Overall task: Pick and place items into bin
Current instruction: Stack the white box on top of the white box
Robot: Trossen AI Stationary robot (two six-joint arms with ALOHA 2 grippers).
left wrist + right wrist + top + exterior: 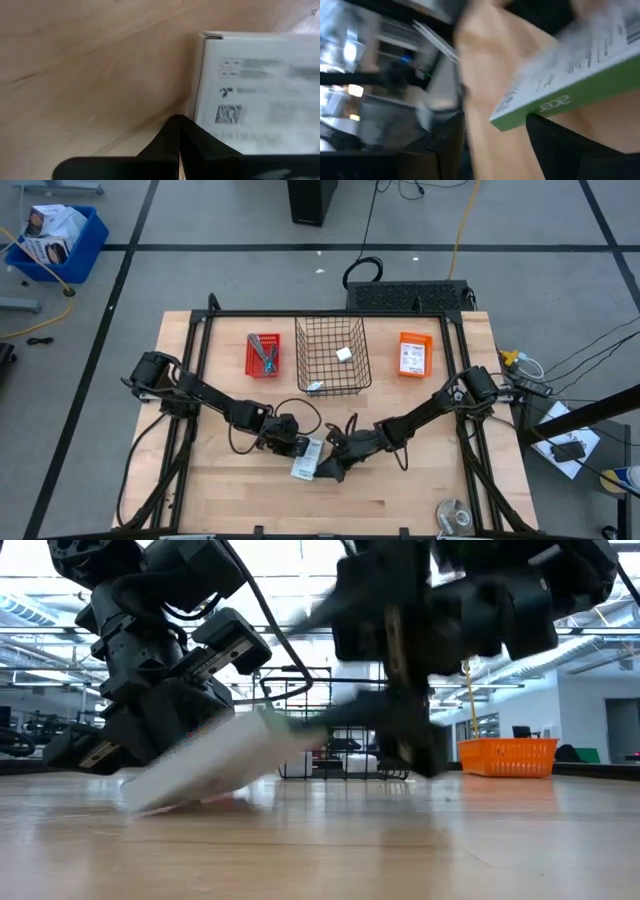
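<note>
A flat white printed packet (307,458) with a green side sits mid-table between my two grippers. In the low view the packet (210,765) is tilted: its left end is on the wood and its right end is raised. My left gripper (291,445) is shut at the packet's left side, and its wrist view shows the printed face (260,90). My right gripper (330,465) is open at the packet's right side. The wire basket (333,355) at the far centre holds a small white block (343,354). My left gripper (178,120) lies with its shut fingertips against the packet's long edge (197,107), coming in low from the table's left. Whether it presses on the packet I cannot tell. My right gripper (495,145) has the packet's green edge (555,105) lying on one finger (565,145). Its other finger stands clear. It comes in low from the right, and that end of the packet is raised off the wood.
A red bin (263,355) holding a slim teal tool stands left of the basket. An orange bin (415,352) with a white packet stands to its right. A round silver roll (453,515) lies at the near right corner. Bare wood stretches along the near edge.
</note>
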